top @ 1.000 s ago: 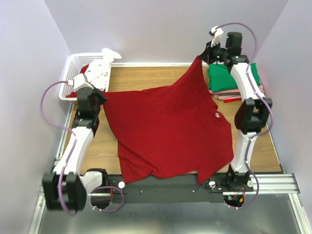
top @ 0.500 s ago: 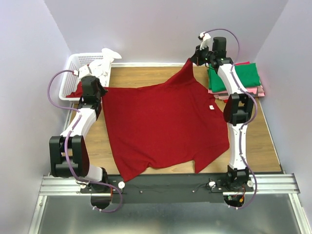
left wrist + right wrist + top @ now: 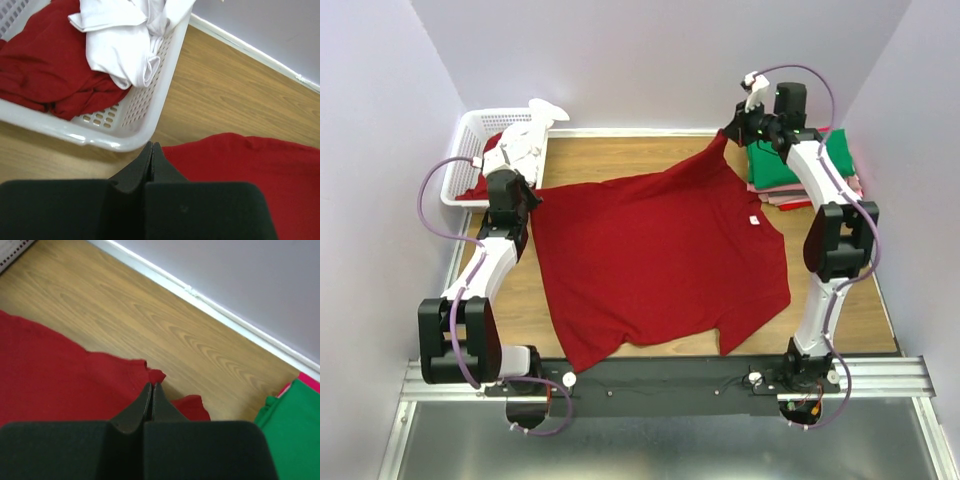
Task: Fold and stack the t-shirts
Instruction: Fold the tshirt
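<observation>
Dark red t-shirt (image 3: 660, 260) spread on the surface (image 3: 620, 150); jaws of left gripper (image 3: 151, 149) and right gripper (image 3: 151, 389) clenched on its far corners, the pinched cloth hidden.

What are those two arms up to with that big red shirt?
Two robot arms are spreading a dark red t-shirt on the table. The left pincer pinches its edge next to the white basket, where a white shirt and a red one lie crumpled. The right pincer pinches a far corner near the folded stack. The shirt lies mostly flat, not yet folded.
</observation>
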Robot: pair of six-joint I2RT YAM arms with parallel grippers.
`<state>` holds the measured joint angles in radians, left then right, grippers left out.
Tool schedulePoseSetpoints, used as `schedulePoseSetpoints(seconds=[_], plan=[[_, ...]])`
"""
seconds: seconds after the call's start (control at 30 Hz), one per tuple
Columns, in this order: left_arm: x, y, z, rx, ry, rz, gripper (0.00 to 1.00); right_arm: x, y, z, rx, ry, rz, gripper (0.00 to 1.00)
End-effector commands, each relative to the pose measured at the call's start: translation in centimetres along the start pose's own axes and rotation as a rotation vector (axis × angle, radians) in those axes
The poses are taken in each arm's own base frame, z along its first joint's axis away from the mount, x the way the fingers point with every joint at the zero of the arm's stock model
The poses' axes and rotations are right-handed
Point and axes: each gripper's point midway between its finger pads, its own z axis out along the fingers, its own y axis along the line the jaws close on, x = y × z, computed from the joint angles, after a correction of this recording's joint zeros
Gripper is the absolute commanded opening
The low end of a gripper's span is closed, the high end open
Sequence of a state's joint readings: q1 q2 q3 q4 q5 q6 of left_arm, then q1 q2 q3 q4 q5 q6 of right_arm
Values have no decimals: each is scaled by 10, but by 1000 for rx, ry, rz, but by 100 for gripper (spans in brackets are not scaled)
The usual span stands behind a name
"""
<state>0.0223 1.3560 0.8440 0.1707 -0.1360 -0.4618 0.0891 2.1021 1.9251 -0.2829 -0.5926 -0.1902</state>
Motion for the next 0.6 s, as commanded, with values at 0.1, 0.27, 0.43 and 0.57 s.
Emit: schedulePoseSetpoints(seconds=[0.1, 0.27, 0.43, 0.57], plan=[[9, 6, -16, 1, 3, -38, 0, 10, 12, -41, -7, -19, -41, 0], [12, 10, -24, -10, 0, -49, 0, 20, 13, -57, 13, -13, -28, 0], [21, 14, -30, -13, 15, -56, 0, 29, 13, -71, 17, -14, -7, 0], [28, 17, -36, -18, 28, -76, 0, 35, 18, -76, 9, -14, 5, 0]])
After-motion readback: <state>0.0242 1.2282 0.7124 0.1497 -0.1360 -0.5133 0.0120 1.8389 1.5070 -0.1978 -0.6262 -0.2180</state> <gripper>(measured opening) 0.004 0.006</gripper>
